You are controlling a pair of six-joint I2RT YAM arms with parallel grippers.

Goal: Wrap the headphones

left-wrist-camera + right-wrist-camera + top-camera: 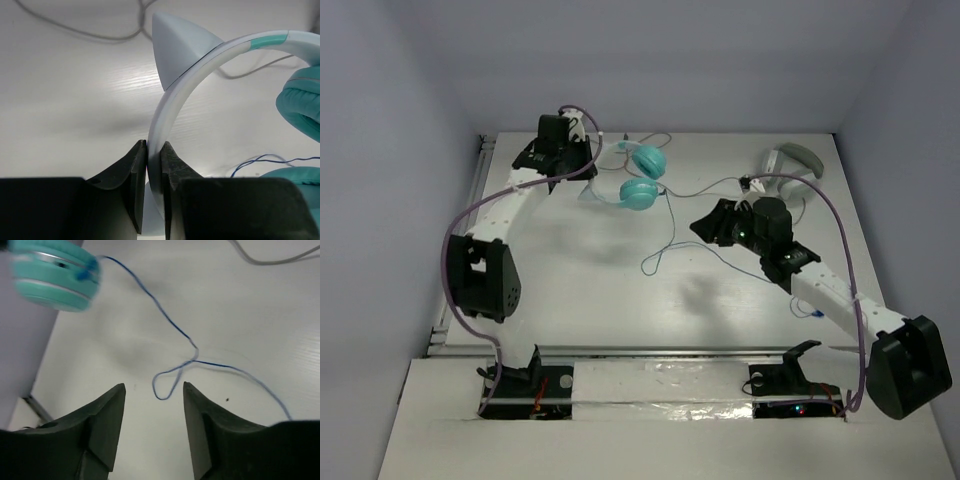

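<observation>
- Headphones [640, 193]: at 12 o'clock, held above the table [570, 300], near far edge; two teal ear cups [648, 160] stacked one behind the other in top view.
- Headband [165, 115]: pale white with a teal section, arcs up out of left pincer toward 1 o'clock in left wrist view; carries a pale pointed ear-shaped piece [175, 50].
- Left gripper [588, 170]: at 9 o'clock of ear cups, clenched on headband; both fingers [132, 175] pressed flat against band, no gap visible.
- Blue cable [665, 250]: thin, trails from cups toward 6 o'clock, then bends toward 3 o'clock across bare table.
- Small loop of blue cable [162, 387]: lies on table, seen between right fingers in right wrist view; contact with the fingers cannot be told.
- Right gripper [710, 225]: at 4 o'clock of Headphones, well apart from cups; released, jaws spread, grasps nothing.
- Grey-white headphones [795, 160]: at 2 o'clock on table, beyond right gripper.
- Grey cable [710, 185]: runs from grey-white set toward 9 o'clock, past teal cups.
</observation>
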